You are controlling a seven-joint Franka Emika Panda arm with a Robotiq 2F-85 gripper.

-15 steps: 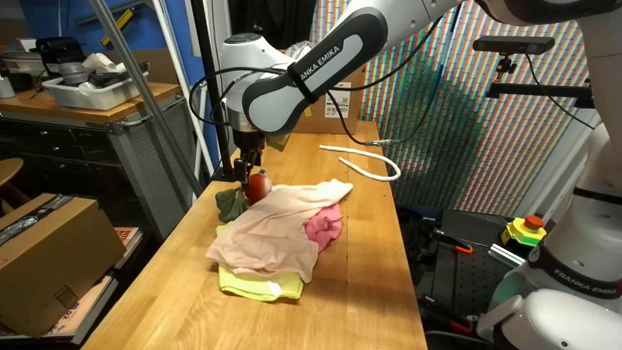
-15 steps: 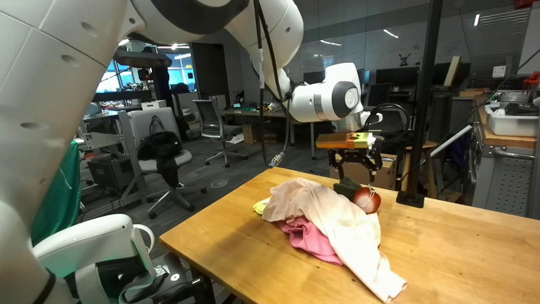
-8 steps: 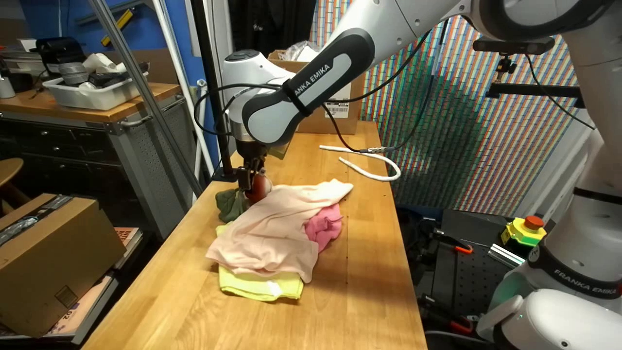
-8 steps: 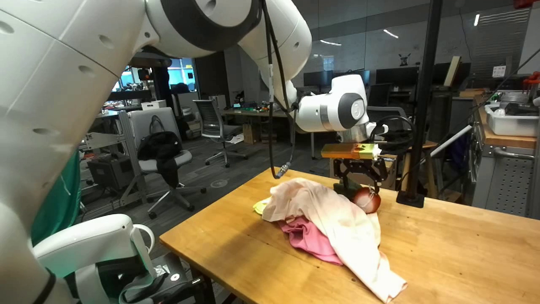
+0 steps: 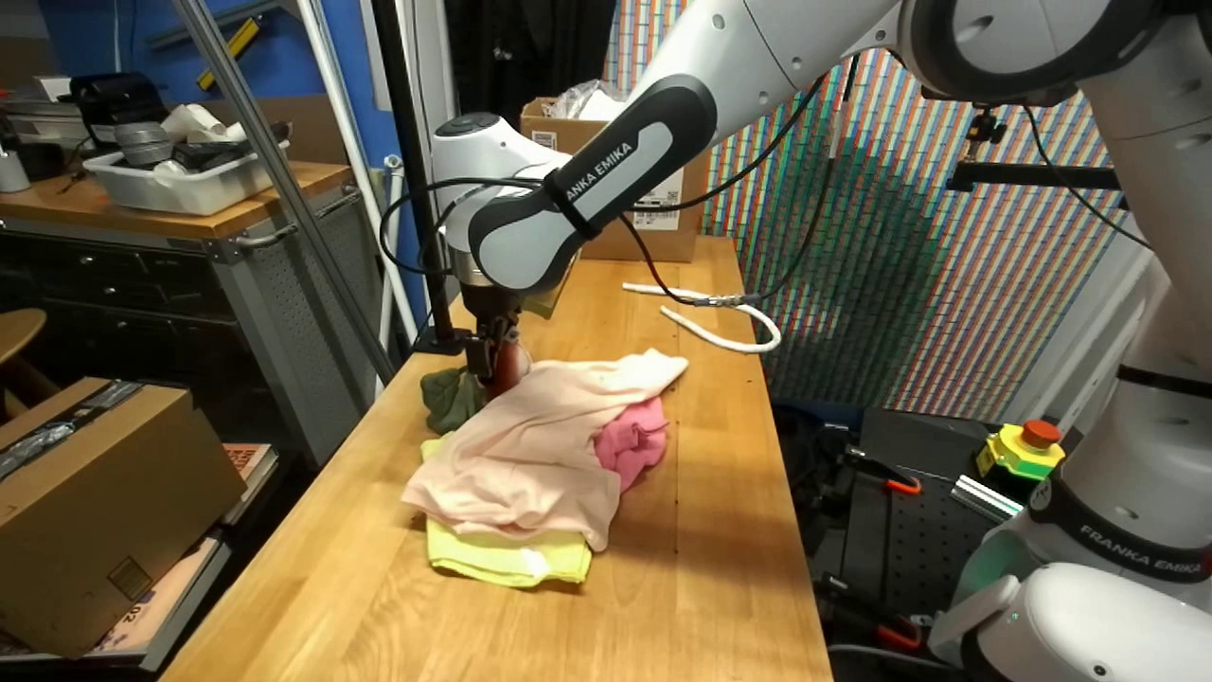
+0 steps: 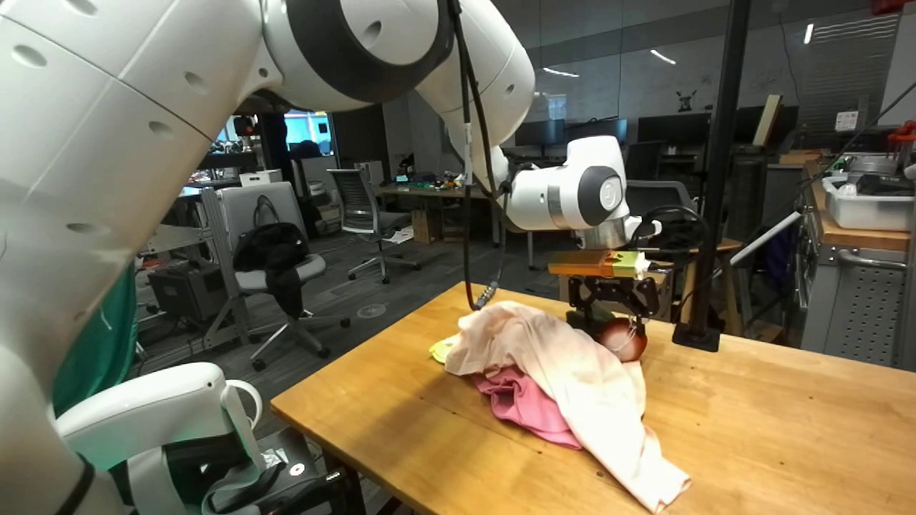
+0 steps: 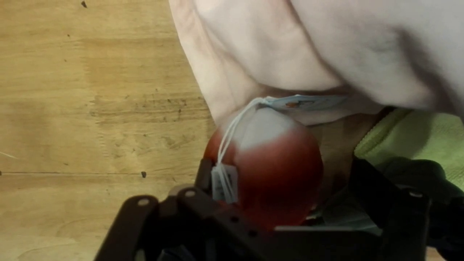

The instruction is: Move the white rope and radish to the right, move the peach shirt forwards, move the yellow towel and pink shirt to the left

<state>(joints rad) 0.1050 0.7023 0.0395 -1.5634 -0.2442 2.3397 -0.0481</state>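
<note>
The red and white radish [image 5: 512, 364] lies on the table at the peach shirt's edge; it shows also in an exterior view [image 6: 623, 340] and the wrist view [image 7: 279, 170]. My gripper [image 7: 282, 175] is open around it: one finger is by its tag, the other stands apart with a gap. The peach shirt [image 5: 540, 445] is spread over the yellow towel [image 5: 511, 559] and pink shirt [image 5: 632, 440]. In the wrist view the peach shirt [image 7: 290, 47] and the towel [image 7: 417, 134] lie beyond the radish. The white rope [image 5: 753, 348] lies bent at the table's far side.
The radish's dark green leaves lie beside its red part. A black pole with a base plate [image 6: 695, 337] stands at the table edge near my gripper. A cardboard box [image 5: 686, 223] stands at the table's far end. My arm's cable hangs over the rope.
My gripper has moved down over the radish, its fingers now on either side of it. The arm has lowered with it. The cloths, rope and radish have not visibly moved.
</note>
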